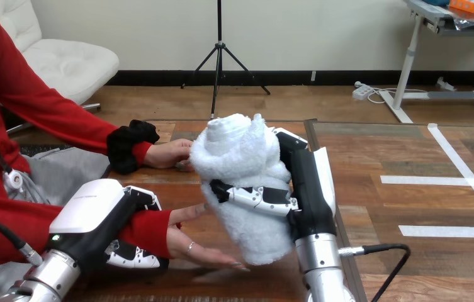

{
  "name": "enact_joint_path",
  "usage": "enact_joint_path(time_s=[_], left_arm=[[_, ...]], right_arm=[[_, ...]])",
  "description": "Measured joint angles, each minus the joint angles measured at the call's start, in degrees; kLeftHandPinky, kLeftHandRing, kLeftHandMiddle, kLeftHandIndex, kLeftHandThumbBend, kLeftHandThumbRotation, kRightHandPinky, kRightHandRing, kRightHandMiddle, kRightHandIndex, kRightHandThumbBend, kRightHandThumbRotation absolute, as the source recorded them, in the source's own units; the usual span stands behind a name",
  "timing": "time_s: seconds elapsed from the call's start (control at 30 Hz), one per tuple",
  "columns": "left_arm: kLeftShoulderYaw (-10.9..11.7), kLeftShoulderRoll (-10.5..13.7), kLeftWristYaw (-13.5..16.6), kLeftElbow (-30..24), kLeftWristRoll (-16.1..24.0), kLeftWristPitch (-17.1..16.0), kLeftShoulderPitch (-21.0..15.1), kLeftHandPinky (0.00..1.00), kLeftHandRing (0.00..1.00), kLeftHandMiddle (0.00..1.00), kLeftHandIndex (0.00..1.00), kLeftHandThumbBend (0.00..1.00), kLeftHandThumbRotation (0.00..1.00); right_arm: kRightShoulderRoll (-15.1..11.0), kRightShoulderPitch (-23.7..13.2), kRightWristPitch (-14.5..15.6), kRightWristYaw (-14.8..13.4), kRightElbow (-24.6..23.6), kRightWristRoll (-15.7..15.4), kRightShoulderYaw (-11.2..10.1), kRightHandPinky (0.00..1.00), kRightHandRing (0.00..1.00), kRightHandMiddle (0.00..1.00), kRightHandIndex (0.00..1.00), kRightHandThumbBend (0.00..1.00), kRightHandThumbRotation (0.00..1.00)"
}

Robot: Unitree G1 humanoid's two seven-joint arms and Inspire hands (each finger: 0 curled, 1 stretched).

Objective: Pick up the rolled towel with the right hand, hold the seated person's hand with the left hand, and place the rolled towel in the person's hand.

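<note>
**A:** Count it off for me. How many towels?

**B:** One rolled towel (243, 182), white and fluffy, standing nearly upright above the bench (265, 283). It's the landmark, so everything else gets placed from it.

**A:** And robot hands?

**B:** Two. The right robot hand (306, 189) is pressed against the towel's right side. Its fingers are wrapped behind the roll and its thumb is curled across the front, so the towel is firmly clasped.

**A:** The other one?

**B:** The left robot hand (105, 217) is well to the towel's lower left. Its white shell is on top of a red sleeve and its fingers are curled underneath, so it's closed around the person's wrist.

**A:** How many of the person's hands?

**B:** Two as well. The person's front hand (199, 248) comes out of that clasped sleeve. It's open and flat, and the fingertips reach right to the towel's lower end.

**A:** Touching it?

**B:** I can't tell. It's right beside the towel, but the towel hasn't been handed over and the right robot hand carries it alone.

**A:** And the second?

**B:** The person's far hand (168, 153) is just left of the towel's upper half and partly behind it. It's resting low and holding nothing.
</note>
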Motion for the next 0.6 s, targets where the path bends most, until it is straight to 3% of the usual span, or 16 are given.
enact_joint_path(time_s=[0.33,0.6], left_arm=[[0.2,-0.6,-0.1,-0.4,0.0,0.4,-0.1,0.27,0.33,0.40,0.44,0.79,0.14],[0.2,-0.8,-0.9,-1.1,0.0,0.9,-0.1,0.28,0.34,0.41,0.45,0.79,0.12]], right_arm=[[0.2,-0.6,-3.0,-4.2,2.3,-1.1,2.1,0.17,0.22,0.33,0.30,0.65,0.00],[0.2,-0.9,-4.9,-5.9,4.1,-1.3,3.4,0.18,0.22,0.32,0.28,0.63,0.00]])
